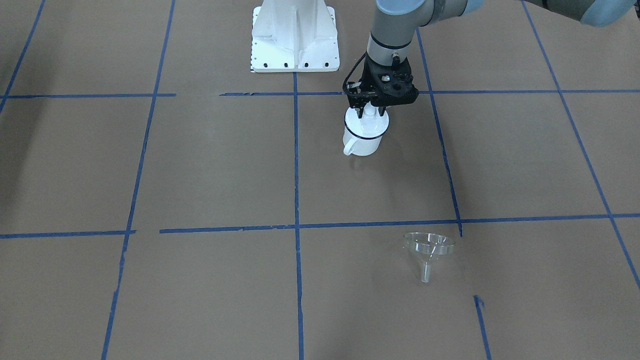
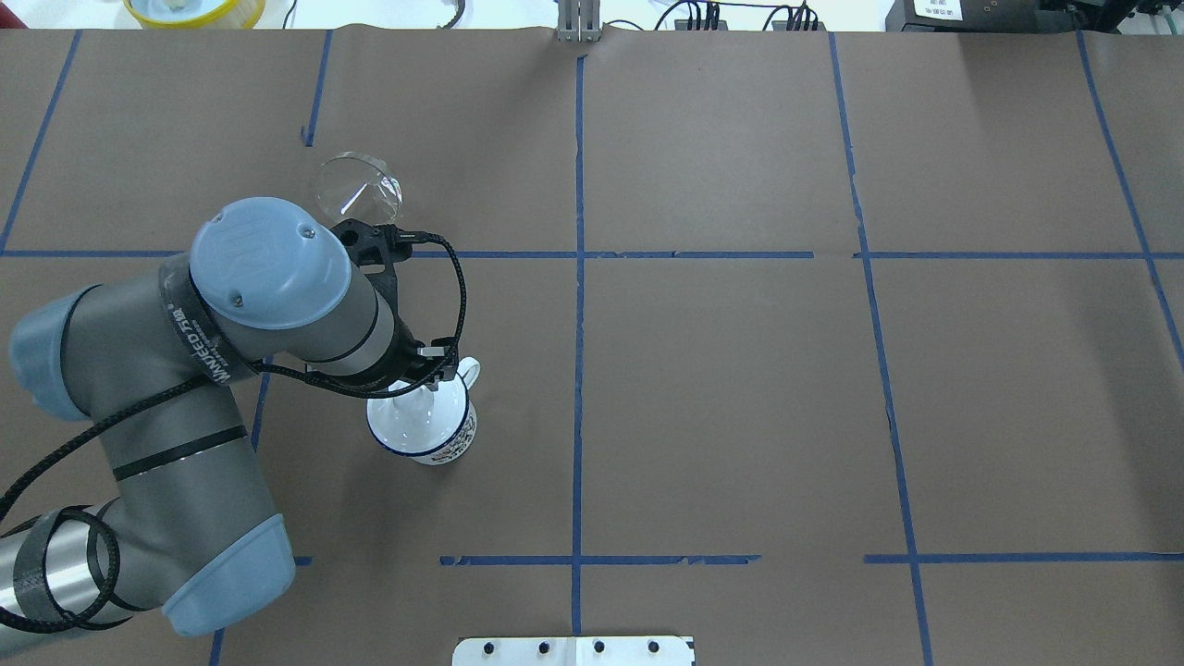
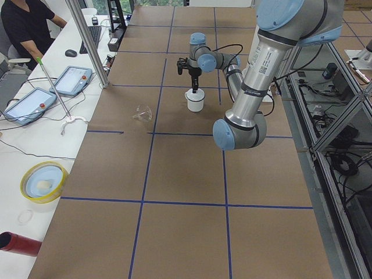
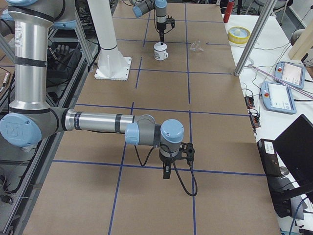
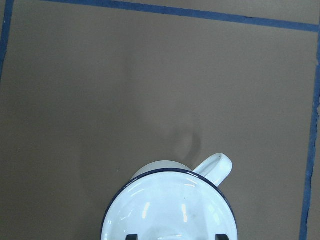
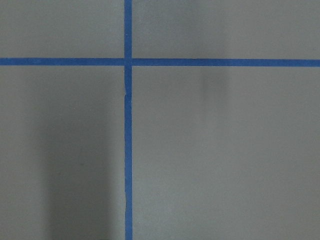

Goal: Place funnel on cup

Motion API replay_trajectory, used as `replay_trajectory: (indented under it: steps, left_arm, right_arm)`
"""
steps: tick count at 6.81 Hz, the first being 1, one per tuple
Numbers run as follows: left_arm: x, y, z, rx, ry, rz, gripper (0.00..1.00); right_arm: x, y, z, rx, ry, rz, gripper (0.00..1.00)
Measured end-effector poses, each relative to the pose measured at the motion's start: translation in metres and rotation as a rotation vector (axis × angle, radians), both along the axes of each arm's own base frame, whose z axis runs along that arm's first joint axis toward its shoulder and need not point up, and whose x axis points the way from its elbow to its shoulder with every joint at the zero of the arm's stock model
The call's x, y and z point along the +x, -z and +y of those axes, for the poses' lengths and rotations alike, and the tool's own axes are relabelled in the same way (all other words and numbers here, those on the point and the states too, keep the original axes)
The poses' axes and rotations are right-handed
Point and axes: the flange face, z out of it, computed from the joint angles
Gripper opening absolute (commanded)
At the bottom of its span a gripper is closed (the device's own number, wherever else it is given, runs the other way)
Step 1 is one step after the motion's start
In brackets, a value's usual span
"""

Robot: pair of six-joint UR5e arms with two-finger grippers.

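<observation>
The cup (image 1: 364, 140), a white mug with a dark blue rim, stands on the brown table with its handle (image 5: 216, 165) free. A white knobbed lid (image 1: 368, 114) sits in its mouth. My left gripper (image 1: 368, 107) hangs straight over the cup (image 2: 439, 439), its fingertips just showing either side of the knob with gaps, so it looks open. The clear funnel (image 1: 429, 246) lies on its side on the table, well away from the cup; it also shows in the overhead view (image 2: 356, 185). My right gripper (image 4: 166, 175) hovers over bare table far from both; I cannot tell its state.
The white robot base plate (image 1: 295, 45) stands behind the cup. A yellow bowl (image 3: 42, 181), tablets (image 3: 72, 80) and a red cylinder (image 3: 17, 243) lie on the side bench beyond the table edge. A metal post (image 3: 87, 40) stands at that edge.
</observation>
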Motion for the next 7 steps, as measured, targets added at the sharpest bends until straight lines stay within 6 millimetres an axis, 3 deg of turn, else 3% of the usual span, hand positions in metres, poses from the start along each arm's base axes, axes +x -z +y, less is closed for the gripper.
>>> replay_trajectory:
  steps: [3,4,5,7]
  left_arm:
    - [0.0006,-0.0011,-0.0003,-0.001,0.000,-0.002,0.55]
    - [0.0003,-0.0007,-0.0002,-0.001,0.000,-0.001,0.34]
    - [-0.0003,-0.0002,-0.0001,0.000,0.000,0.000,0.01]
    - [-0.0017,0.0013,0.0004,0.001,0.001,0.002,0.00]
  right_arm:
    - [0.0000,0.0002,0.0000,0.000,0.000,0.000,1.00]
    - [0.0000,0.0002,0.0000,0.000,0.000,0.000,1.00]
    - [0.0000,0.0002,0.0000,0.000,0.000,0.000,1.00]
    - [0.0000,0.0002,0.0000,0.000,0.000,0.000,1.00]
